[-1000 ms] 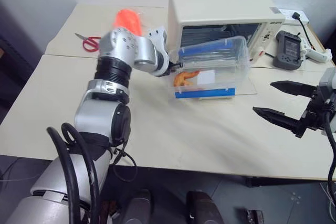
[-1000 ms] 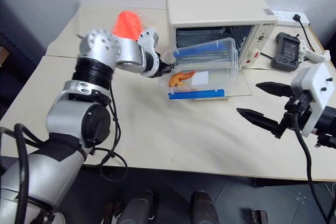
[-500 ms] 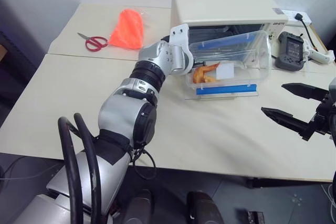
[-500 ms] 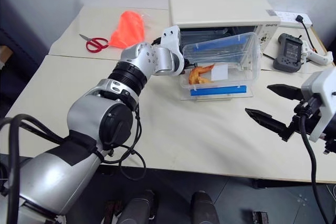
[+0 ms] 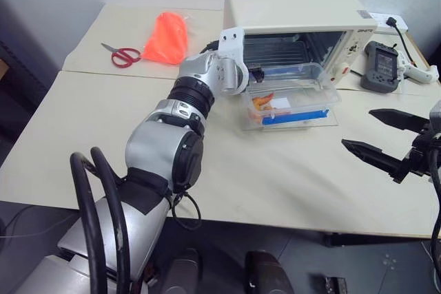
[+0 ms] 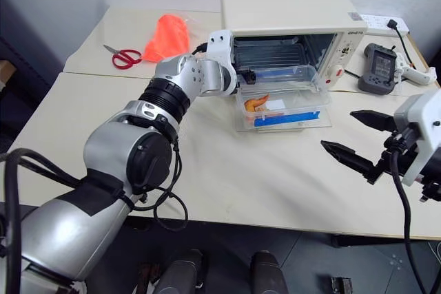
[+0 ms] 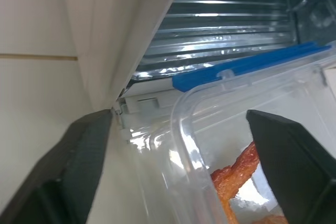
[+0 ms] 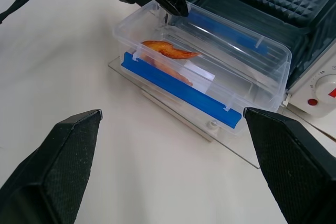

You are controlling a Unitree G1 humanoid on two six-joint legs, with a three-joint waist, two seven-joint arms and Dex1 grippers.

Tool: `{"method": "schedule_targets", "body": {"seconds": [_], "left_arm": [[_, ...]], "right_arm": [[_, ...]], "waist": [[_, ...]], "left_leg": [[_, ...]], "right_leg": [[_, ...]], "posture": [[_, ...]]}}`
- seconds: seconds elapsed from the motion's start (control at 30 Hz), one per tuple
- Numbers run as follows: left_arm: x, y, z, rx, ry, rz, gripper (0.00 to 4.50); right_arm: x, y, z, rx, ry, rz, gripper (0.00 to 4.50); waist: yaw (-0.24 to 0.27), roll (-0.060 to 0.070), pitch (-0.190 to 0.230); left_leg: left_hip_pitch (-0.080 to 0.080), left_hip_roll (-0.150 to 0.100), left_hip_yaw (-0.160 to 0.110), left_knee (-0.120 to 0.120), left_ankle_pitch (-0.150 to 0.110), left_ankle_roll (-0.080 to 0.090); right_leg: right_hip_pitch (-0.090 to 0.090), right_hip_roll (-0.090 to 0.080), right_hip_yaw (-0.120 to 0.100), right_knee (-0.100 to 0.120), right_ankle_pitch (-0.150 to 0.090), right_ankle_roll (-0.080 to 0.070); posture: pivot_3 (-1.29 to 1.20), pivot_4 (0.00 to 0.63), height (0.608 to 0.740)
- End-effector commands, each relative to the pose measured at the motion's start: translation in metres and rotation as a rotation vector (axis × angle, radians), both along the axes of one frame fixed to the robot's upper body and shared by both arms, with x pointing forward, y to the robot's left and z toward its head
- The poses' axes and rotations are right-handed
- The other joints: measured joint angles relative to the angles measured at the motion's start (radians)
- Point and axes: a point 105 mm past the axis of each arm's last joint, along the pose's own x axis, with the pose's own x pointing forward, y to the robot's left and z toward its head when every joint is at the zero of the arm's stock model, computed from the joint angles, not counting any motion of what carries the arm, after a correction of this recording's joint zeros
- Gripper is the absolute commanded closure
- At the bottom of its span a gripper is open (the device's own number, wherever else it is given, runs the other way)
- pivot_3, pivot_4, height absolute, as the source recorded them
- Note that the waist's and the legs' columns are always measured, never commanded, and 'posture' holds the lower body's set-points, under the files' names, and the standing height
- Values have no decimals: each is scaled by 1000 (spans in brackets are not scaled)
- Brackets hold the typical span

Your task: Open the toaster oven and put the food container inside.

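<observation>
The food container [image 5: 291, 94] rests on the lowered oven door, blocking the toaster oven [image 5: 298, 24] mouth ahead of the spread left gripper [image 6: 242, 76]; bare table [image 5: 275, 170] lies before the right gripper [image 5: 375, 135].

Toaster oven [image 6: 289, 15]: boxy cream-white countertop unit at the table's far edge, its glass door [image 8: 231, 142] dropped open and lying flat, ribbed interior exposed, control knobs at its right side. Food container [image 6: 282, 98]: clear rectangular plastic box with blue clip strips along both long sides, orange-brown food inside, resting level on the lowered door at the oven's mouth.
</observation>
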Motion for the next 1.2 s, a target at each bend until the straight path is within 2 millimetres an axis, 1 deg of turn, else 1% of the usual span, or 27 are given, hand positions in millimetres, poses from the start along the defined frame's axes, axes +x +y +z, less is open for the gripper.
{"method": "schedule_targets", "body": {"seconds": [0.03,0.07,0.13,0.17,0.2,0.23,0.27,0.3,0.33,0.37,0.43,0.53,0.57,0.6,0.7,0.87,0.9,1.03,1.13,1.2], "left_arm": [[-3,2,58,-9,-190,-109,172],[-4,9,64,-2,-214,-136,172],[-10,25,75,-19,-253,-205,573],[-16,32,82,-44,-276,-266,788],[-25,36,87,-57,-309,-339,1051],[-37,40,94,-46,-389,-438,1397],[-54,46,99,-5,-491,-559,1696],[-73,53,94,69,-562,-697,1988],[-86,61,84,133,-583,-782,2295],[-92,70,74,181,-576,-818,2541],[-98,82,59,205,-529,-850,3182],[-117,84,44,200,-472,-968,4098],[-123,82,40,191,-458,-1011,4439],[-128,81,37,185,-444,-1043,4500],[-141,74,26,185,-415,-1140,4500],[-148,54,15,140,-379,-1218,4500],[-146,49,9,150,-365,-1217,4500],[-134,33,-14,209,-309,-1193,4500],[-121,18,-21,207,-290,-1151,4500],[-114,12,-24,214,-282,-1116,4500]], "right_arm": [[1,-1,4,-46,-24,2,0],[2,-2,3,-46,-21,0,0],[3,-5,3,-49,-12,-4,0],[4,-6,2,-52,-8,-6,0],[5,-8,2,-56,-6,-7,0],[6,-10,2,-59,-3,-9,0],[7,-13,2,-60,1,-10,0],[8,-15,2,-60,7,-10,0],[9,-17,1,-64,15,-9,0],[11,-19,-1,-71,25,-4,0],[13,-22,-4,-88,45,10,0],[20,-24,-8,-98,71,37,594],[23,-24,-9,-107,77,51,940],[25,-24,-11,-117,81,62,1286],[34,-23,-15,-147,92,89,2320],[52,-16,-18,-185,91,148,4059],[57,-13,-19,-195,87,159,4405],[76,-3,-25,-238,78,172,4460],[91,10,-31,-272,68,201,4460],[101,18,-34,-290,63,209,4460]], "waist": [[-2,0,0],[-3,0,0],[-10,0,0],[-17,1,0],[-23,1,0],[-29,1,-1],[-35,2,-1],[-44,4,-2],[-49,4,-2],[-50,4,-2],[-45,5,-2],[-27,5,-2],[-24,5,-2],[-23,5,-2],[-21,5,-2],[-29,5,-2],[-29,5,-2],[-33,5,-2],[-31,5,-2],[-31,5,-2]], "left_leg": [[0,0,0,0,0,0],[0,0,0,0,0,0],[0,1,1,0,0,0],[0,2,2,0,0,0],[1,3,2,0,0,0],[1,3,2,-1,0,-1],[2,4,2,-1,1,-1],[3,5,3,-3,1,-1],[4,6,2,-4,1,-2],[4,7,2,-4,1,-3],[4,7,1,-3,1,-3],[3,7,0,2,1,-1],[2,7,-1,2,1,0],[2,7,-2,3,1,1],[1,6,-7,3,0,3],[1,6,-10,3,0,3],[1,6,-10,3,0,3],[1,6,-9,3,0,3],[1,5,-9,3,0,3],[0,5,-10,4,0,3]], "right_leg": [[0,0,0,0,0,0],[0,0,0,0,0,0],[0,1,1,1,0,0],[-1,1,1,1,0,0],[-1,2,2,2,0,0],[-1,2,2,2,0,0],[-1,3,3,2,0,0],[-1,4,4,2,0,0],[-1,4,4,2,0,-1],[-1,5,4,2,0,-1],[-1,4,3,2,0,-1],[2,3,3,1,0,-1],[3,3,3,1,0,-1],[3,2,2,1,0,0],[3,1,2,0,0,0],[3,2,2,0,0,0],[3,2,2,0,0,0],[3,2,1,0,0,0],[2,2,1,0,0,0],[2,1,1,0,0,0]], "posture": [[0,150,740],[0,150,740],[0,150,740],[0,150,740],[0,150,740],[0,150,740],[0,150,740],[0,150,740],[0,150,740],[0,150,740],[0,150,740],[0,150,740],[0,150,740],[0,150,740],[0,150,740],[0,150,740],[0,150,740],[0,150,740],[0,150,740],[0,150,740]]}}
